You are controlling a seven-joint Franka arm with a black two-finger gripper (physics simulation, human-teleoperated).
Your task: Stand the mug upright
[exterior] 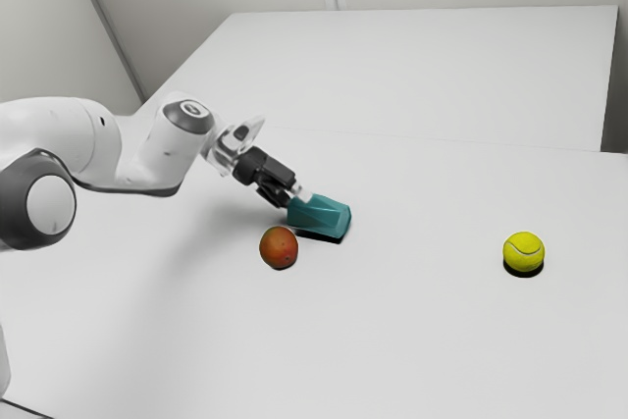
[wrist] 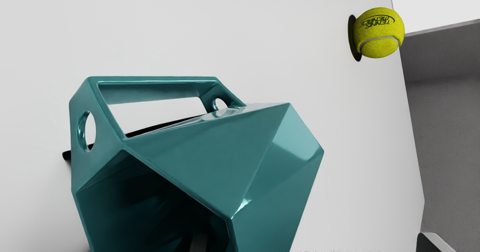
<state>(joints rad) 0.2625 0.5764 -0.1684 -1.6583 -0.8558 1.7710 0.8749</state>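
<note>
Mug (wrist: 210, 158), teal, glossy, faceted, lying on its side, mouth toward black two-finger hand (exterior: 293, 197). Hand wide, one finger in mouth, other outside, nothing gripped. Likely grasp step; next: close on wall, then turn mouth up. Mug well in from white bench's (exterior: 422, 340) edges; round orange-red fruit (exterior: 279, 247) beside.

A yellow tennis ball (exterior: 524, 252) and a reddish fruit (exterior: 279, 248) sit well apart on the table (exterior: 422, 340).
</note>
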